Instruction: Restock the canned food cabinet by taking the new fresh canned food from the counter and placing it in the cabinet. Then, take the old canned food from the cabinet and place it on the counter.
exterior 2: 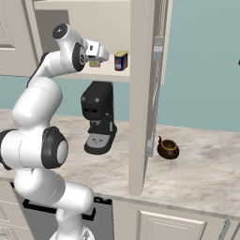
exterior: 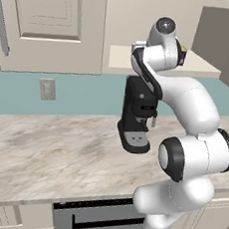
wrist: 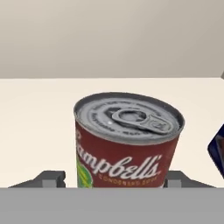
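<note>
New blue can [exterior 2: 121,61]: on cabinet [exterior 2: 101,75] shelf, frame right, restock done | Old red can [wrist: 127,142]: upright there, centre frame, counter [exterior 2: 197,168] move pending | Gripper [exterior 2: 95,60]: fingers flank can, apparently pinching it; contact hidden.

Light was even, bright and flat in every rendered view, shadows faint. Edges looked slightly soft and pixelated; no glare showed on the tabletop [exterior: 42,154].
</note>
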You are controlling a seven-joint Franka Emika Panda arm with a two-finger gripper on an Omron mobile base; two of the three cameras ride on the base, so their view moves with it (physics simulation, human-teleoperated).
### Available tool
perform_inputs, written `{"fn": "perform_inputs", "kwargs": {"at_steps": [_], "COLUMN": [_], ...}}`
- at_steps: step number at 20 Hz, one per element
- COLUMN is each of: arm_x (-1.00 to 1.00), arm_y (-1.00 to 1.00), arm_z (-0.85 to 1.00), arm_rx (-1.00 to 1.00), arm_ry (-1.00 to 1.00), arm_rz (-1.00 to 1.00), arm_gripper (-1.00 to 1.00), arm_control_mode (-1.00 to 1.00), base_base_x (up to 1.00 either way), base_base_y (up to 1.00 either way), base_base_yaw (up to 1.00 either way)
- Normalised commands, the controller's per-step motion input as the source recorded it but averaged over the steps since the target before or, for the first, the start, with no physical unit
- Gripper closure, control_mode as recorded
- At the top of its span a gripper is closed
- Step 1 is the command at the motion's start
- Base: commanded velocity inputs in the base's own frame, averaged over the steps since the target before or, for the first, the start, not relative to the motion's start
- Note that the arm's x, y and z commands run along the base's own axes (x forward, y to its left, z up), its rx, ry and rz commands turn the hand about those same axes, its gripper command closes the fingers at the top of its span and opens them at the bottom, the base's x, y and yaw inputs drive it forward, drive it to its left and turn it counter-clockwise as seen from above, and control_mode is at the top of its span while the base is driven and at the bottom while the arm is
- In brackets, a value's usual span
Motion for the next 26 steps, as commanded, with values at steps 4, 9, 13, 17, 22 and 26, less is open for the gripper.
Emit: {"fn": "perform_inputs", "kwargs": {"at_steps": [4,9,13,17,22,26], "arm_x": [0.0,-0.16,-0.95,-1.0,-1.0,-1.0], "arm_y": [0.0,-0.01,-0.16,-0.34,-0.24,0.06], "arm_z": [0.0,0.0,0.16,0.37,0.23,-0.01], "arm_rx": [0.0,0.0,0.05,0.08,0.02,-0.04], "arm_ry": [0.0,-0.04,-0.34,-0.34,-0.12,0.07], "arm_rz": [0.0,0.0,0.01,0.07,0.19,0.36], "arm_gripper": [1.0,1.0,1.0,1.0,1.0,1.0], "arm_control_mode": [-1.0,-1.0,-1.0,-1.0,-1.0,-1.0], "base_base_x": [0.0,0.0,0.0,0.0,0.0,0.0], "base_base_y": [0.0,0.0,0.0,0.0,0.0,0.0], "base_base_yaw": [0.0,0.0,0.0,0.0,0.0,0.0]}}
